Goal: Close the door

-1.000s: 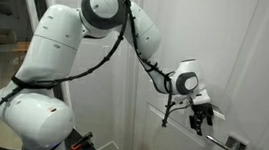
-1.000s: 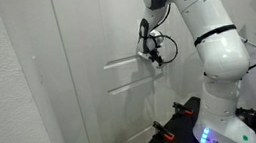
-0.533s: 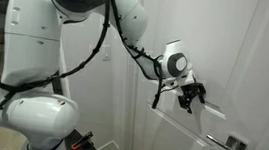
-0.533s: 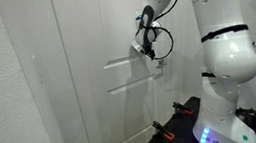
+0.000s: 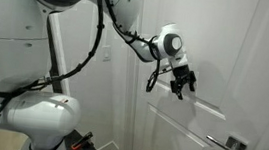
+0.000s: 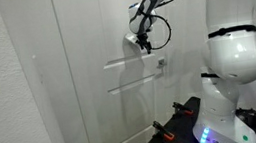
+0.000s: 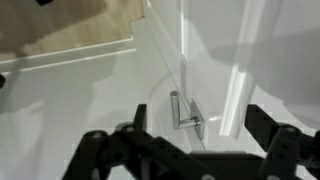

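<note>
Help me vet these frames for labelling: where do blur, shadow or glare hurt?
Wrist view: the gripper's fingers are dark and out of focus, while the lever handle is sharper. In an exterior view, soft shadows lie on the door below the gripper. In an exterior view, the white door is evenly lit, without harsh glare.

Glossy white arm [image 5: 23,33] with rounded joints, black cable [image 5: 102,36] looped along it; claw [image 5: 182,89] seemingly black.

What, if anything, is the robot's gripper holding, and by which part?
Nothing is held. The gripper is open at the door panel. The lever handle lies apart from it, ungrasped.
</note>
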You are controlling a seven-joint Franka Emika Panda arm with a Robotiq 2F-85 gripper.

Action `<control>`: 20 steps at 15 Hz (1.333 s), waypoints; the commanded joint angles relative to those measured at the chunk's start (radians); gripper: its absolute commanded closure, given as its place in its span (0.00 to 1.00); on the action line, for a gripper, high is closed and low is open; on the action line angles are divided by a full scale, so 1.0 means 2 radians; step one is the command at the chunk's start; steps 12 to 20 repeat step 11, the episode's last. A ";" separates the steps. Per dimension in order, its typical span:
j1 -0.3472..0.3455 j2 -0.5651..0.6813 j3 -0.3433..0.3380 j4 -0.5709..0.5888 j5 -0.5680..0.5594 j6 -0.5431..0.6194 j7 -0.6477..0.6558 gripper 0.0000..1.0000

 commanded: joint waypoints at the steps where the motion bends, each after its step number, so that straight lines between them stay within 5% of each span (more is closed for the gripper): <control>1: -0.101 -0.051 0.129 0.016 -0.026 -0.091 -0.004 0.00; 3: -0.168 -0.035 0.194 0.016 -0.016 -0.076 -0.001 0.00; 5: -0.197 -0.048 0.230 0.019 -0.014 -0.097 -0.002 0.00; 20: -0.202 -0.050 0.233 0.018 -0.013 -0.099 -0.003 0.00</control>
